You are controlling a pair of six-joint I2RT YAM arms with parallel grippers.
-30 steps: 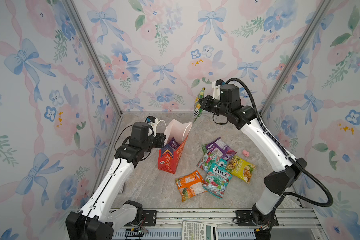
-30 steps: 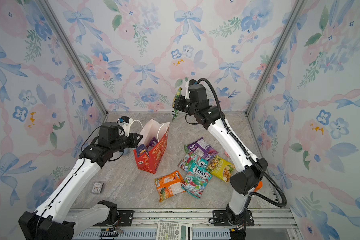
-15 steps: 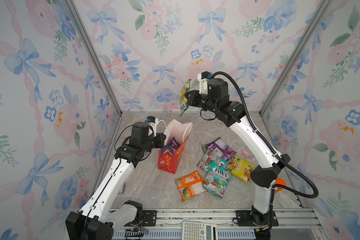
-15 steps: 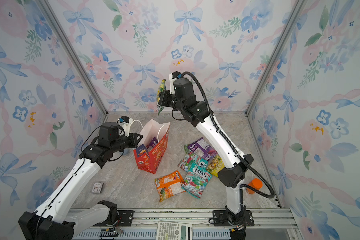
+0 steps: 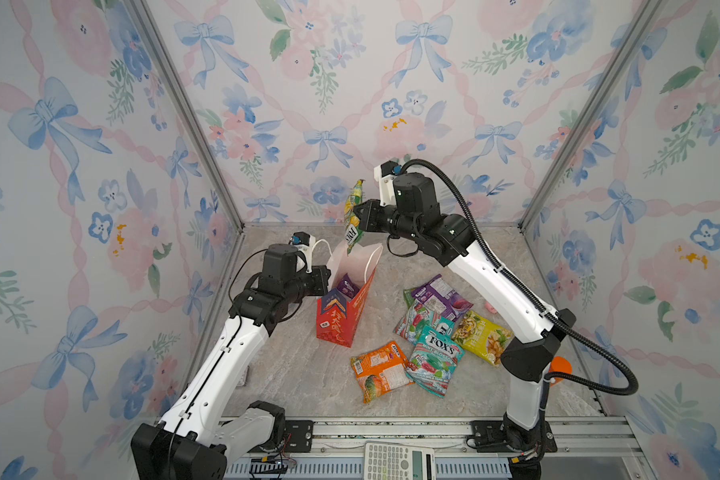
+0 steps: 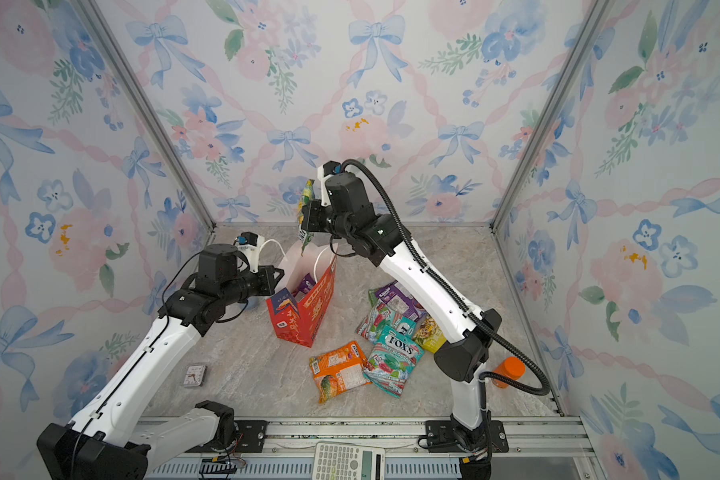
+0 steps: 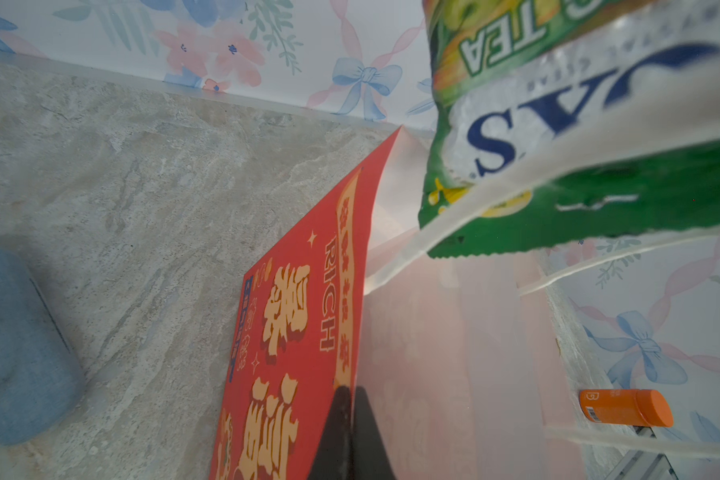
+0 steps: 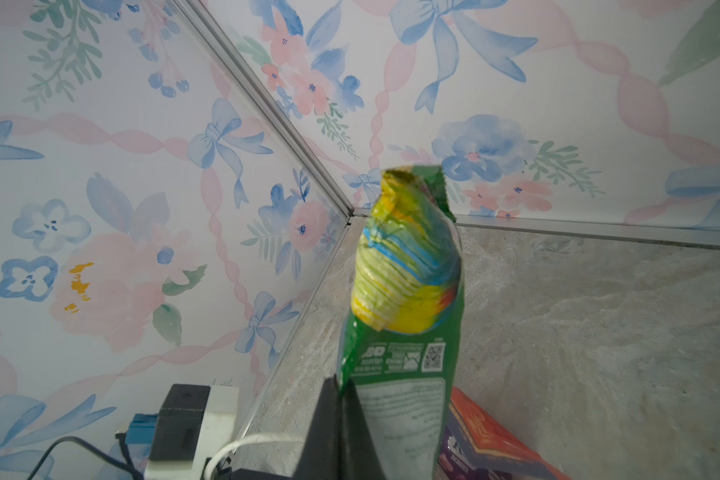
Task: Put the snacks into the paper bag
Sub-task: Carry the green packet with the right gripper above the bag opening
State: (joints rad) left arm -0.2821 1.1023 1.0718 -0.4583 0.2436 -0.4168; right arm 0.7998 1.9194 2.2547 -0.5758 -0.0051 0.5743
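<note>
The red paper bag (image 5: 341,320) (image 6: 304,320) stands upright at mid-table, mouth open, a purple packet (image 5: 347,286) inside. My left gripper (image 5: 329,274) (image 6: 281,276) (image 7: 349,388) is shut on the bag's near top edge (image 7: 292,332). My right gripper (image 5: 360,212) (image 6: 306,212) (image 8: 339,382) is shut on a green FOX'S snack packet (image 5: 353,224) (image 8: 404,291) that hangs upright just above the bag's mouth. More snacks lie right of the bag: purple (image 5: 441,295), teal (image 5: 433,357), orange (image 5: 381,370), yellow (image 5: 481,340).
An orange bottle (image 6: 510,372) (image 7: 624,407) stands behind the right arm's base. A white calculator (image 5: 398,461) lies on the front rail. A small clock (image 6: 195,375) lies at front left, a pink bit (image 5: 491,307) at right. Floral walls enclose three sides.
The right arm has swung left with the green packet and brought it to just over the bag's mouth. The left arm and the bag have stayed put.
</note>
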